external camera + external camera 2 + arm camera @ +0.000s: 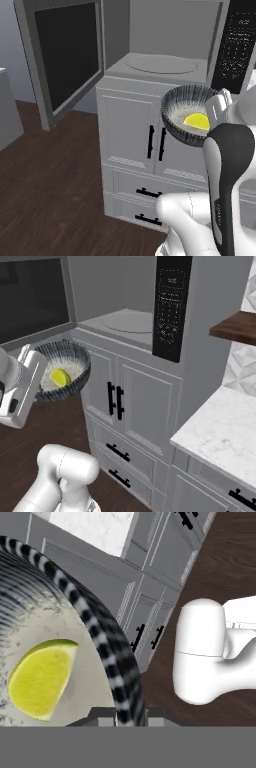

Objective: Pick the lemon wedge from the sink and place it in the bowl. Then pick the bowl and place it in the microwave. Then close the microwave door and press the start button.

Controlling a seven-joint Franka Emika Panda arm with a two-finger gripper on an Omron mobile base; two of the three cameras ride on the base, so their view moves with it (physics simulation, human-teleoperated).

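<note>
Pinching the rim of the round, dark blue-grey streaked bowl (192, 114), the claw (131, 717) holds it aloft before the grey cabinets, the small yellow lemon wedge (196, 121) inside. Keep it level, lifting toward the light grey microwave (162, 64) cavity's turntable.

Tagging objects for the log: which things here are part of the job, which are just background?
Job: bowl held by gripper, lemon wedge inside it, microwave, open microwave door.
Background: cabinet doors, drawers, marble counter, wooden shelf.
</note>
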